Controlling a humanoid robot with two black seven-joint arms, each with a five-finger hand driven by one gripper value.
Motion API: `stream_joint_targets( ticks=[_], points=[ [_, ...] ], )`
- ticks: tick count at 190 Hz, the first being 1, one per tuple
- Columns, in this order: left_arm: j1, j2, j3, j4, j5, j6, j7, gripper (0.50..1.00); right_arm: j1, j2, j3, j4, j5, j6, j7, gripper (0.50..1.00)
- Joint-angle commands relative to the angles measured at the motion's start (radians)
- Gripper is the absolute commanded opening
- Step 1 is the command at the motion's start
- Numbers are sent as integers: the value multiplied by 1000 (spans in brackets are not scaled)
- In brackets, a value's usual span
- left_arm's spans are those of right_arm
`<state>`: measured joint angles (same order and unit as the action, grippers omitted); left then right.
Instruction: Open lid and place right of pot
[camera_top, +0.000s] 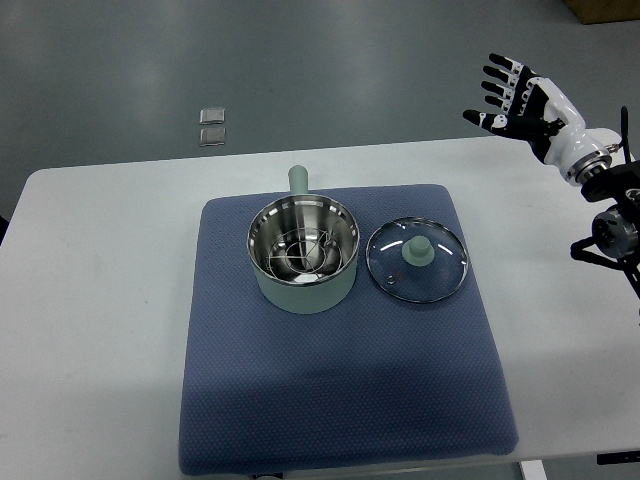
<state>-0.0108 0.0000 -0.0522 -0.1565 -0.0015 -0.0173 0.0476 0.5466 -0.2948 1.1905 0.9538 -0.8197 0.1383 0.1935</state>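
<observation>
Desk: white desk (100, 250) on a grey floor, a blue mat (330, 400) spread over its middle.
Pot: your pot (303, 252) sits on the mat, handle pointing far, uncovered, a wire rack visible inside.
Lid: the glass lid (418, 260) lies flat on the mat just right of the pot, knob up.
Robot hand: your right robot hand (520, 100) hovers far right, well apart from the lid, fingers spread, holding nothing.
Progress: you look finished; nothing seems left but parking the arm.

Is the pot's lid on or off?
Off. The glass lid lies flat on the blue mat, knob up, just right of the open pot. The right hand hovers away, fingers spread.
</observation>
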Motion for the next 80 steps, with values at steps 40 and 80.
stream_joint_targets(
  ticks=[40,80],
  points=[
    [0,0,0,0,0,-1,0,1000,-119,194,213,-6,2,50,-32,930],
    [0,0,0,0,0,0,0,1000,-148,232,231,-10,2,50,-31,930]
  ],
)
